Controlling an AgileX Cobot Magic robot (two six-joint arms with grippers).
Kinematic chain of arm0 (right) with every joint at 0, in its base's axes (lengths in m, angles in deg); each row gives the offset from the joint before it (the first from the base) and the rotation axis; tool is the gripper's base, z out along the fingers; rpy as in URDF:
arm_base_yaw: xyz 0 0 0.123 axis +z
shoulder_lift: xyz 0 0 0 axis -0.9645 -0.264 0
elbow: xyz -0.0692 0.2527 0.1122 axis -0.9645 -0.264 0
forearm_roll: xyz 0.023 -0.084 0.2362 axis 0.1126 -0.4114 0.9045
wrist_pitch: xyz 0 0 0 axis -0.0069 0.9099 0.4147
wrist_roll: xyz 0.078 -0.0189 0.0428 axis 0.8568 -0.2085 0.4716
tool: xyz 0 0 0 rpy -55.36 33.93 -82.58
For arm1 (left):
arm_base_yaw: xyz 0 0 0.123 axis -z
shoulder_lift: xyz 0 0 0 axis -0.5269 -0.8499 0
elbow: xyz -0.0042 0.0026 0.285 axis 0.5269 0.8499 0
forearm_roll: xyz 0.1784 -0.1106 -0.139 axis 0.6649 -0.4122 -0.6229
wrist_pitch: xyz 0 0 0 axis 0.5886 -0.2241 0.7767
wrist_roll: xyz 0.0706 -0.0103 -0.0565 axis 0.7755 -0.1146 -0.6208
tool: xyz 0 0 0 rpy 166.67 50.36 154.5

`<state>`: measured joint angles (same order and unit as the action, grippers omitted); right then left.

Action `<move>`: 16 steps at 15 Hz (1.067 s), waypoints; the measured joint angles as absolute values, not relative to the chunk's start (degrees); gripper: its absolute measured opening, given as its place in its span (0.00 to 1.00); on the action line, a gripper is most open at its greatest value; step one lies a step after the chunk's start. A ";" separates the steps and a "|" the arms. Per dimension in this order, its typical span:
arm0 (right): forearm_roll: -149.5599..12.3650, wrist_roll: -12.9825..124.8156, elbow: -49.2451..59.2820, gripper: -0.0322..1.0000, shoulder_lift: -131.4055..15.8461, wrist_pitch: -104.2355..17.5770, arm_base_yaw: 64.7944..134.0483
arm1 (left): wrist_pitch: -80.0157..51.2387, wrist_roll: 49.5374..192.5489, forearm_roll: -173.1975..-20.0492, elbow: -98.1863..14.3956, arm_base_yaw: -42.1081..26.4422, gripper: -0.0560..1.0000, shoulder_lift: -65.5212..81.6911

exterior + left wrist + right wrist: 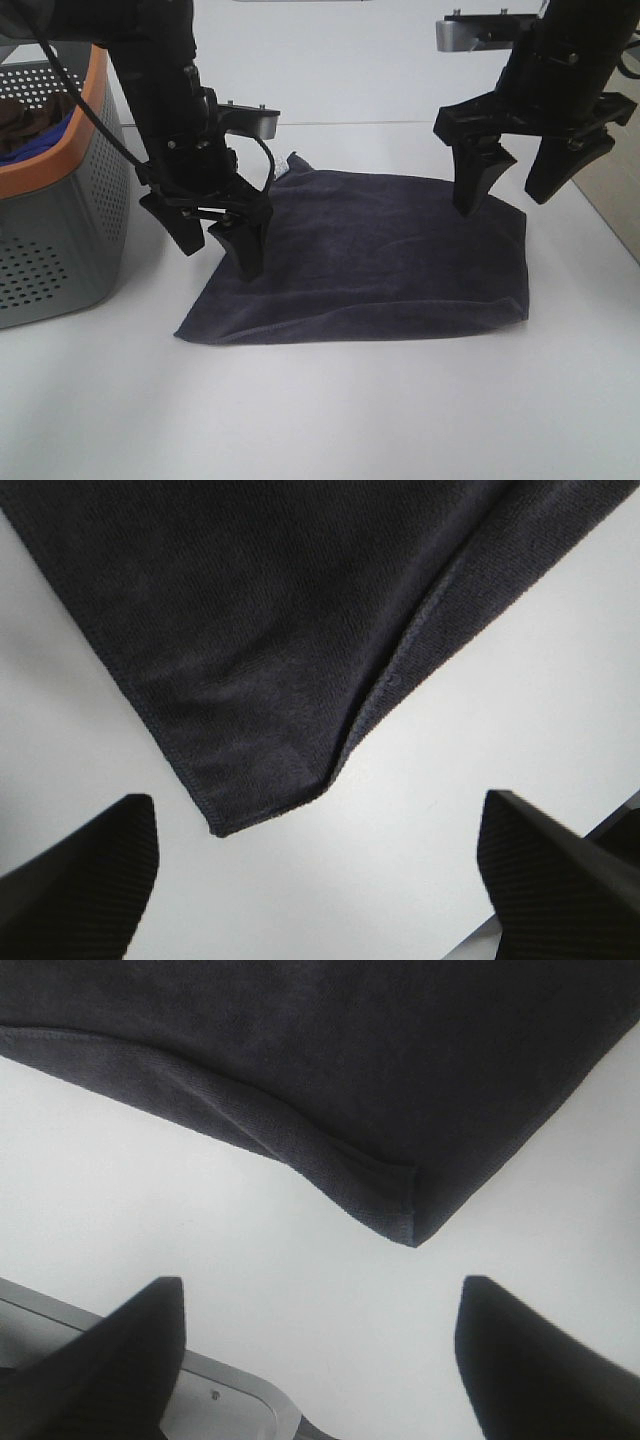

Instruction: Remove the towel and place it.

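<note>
The dark charcoal-navy towel (380,255) lies spread flat on the white table, folded double, with a small white tag (281,174) at its far left corner. My left gripper (218,252) hangs open just above the towel's left edge; in the left wrist view (320,905) a towel corner (270,780) lies on the table between the spread fingers, touching neither. My right gripper (503,200) stands open above the towel's near right corner. The right wrist view (320,1360) shows that corner (400,1215) lying free below it.
A grey perforated basket (60,230) with an orange rim stands at the left edge, holding a brown cloth (30,115) and a bright blue cloth (35,148). White table (330,410) extends in front of the towel. A beige box stands close to my right gripper.
</note>
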<state>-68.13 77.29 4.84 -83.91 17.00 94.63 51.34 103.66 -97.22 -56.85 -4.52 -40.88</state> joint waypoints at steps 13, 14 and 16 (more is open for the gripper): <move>-76.95 91.27 24.72 0.68 -75.08 17.23 84.95 | 51.40 84.23 -86.56 -83.66 -9.85 0.83 -33.21; -75.92 90.47 24.72 0.68 -75.14 17.23 80.71 | 51.40 83.49 -85.59 -83.37 -12.03 0.83 -32.18; -76.15 88.52 24.78 0.68 -75.14 17.23 74.40 | 51.40 83.32 -85.02 -80.39 -17.82 0.83 -28.16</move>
<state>-76.15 88.52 24.78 -75.14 17.23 74.40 51.40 83.32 -85.02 -80.39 -17.82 -28.16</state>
